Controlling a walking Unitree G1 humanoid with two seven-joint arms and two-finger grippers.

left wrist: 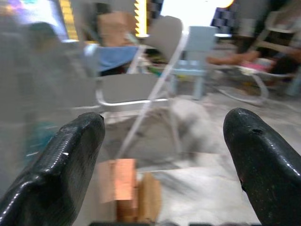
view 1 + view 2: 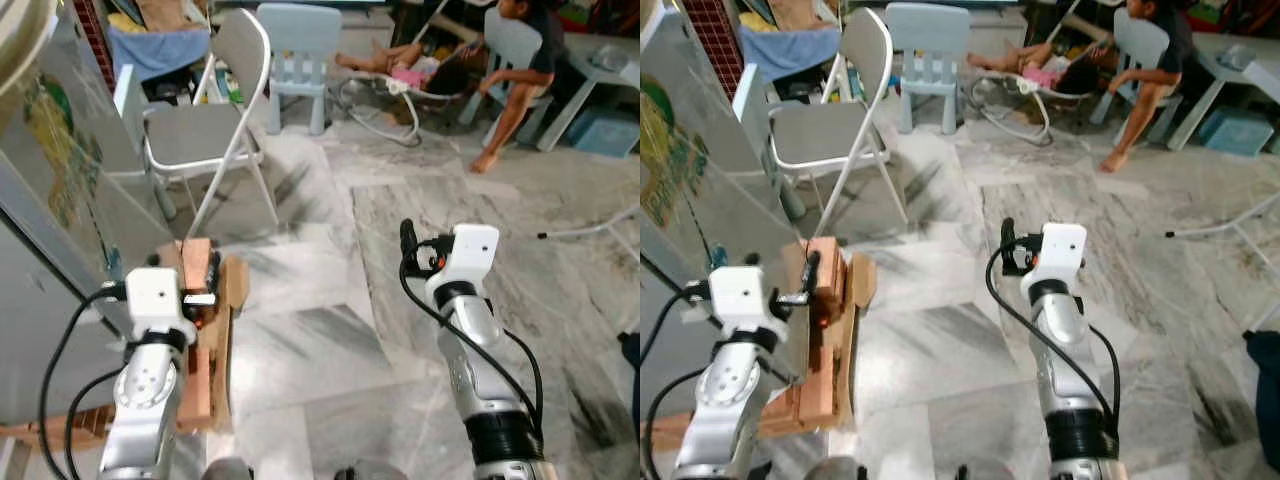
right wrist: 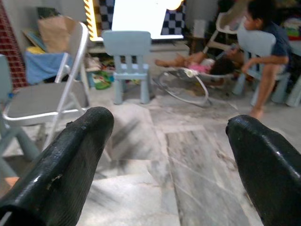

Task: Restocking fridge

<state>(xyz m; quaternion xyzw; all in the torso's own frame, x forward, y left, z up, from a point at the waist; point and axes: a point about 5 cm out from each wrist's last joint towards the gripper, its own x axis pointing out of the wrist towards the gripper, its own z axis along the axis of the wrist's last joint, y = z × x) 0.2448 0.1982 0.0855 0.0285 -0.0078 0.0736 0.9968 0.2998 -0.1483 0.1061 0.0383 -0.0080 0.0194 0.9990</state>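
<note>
here, left tool (image 1: 162,155) & right tool (image 3: 164,160) both wide open, empty, above marble floor (image 2: 400,250) nr folding chair (image 2: 205,130)

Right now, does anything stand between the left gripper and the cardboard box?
Nothing visible does. The left gripper is open and empty, close to the box, and the box shows between its fingers in the wrist view. The folding chair stands beyond the box, not before it.

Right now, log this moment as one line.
left gripper: open, empty, near box | right gripper: open, empty, over floor | ahead: folding chair
</note>
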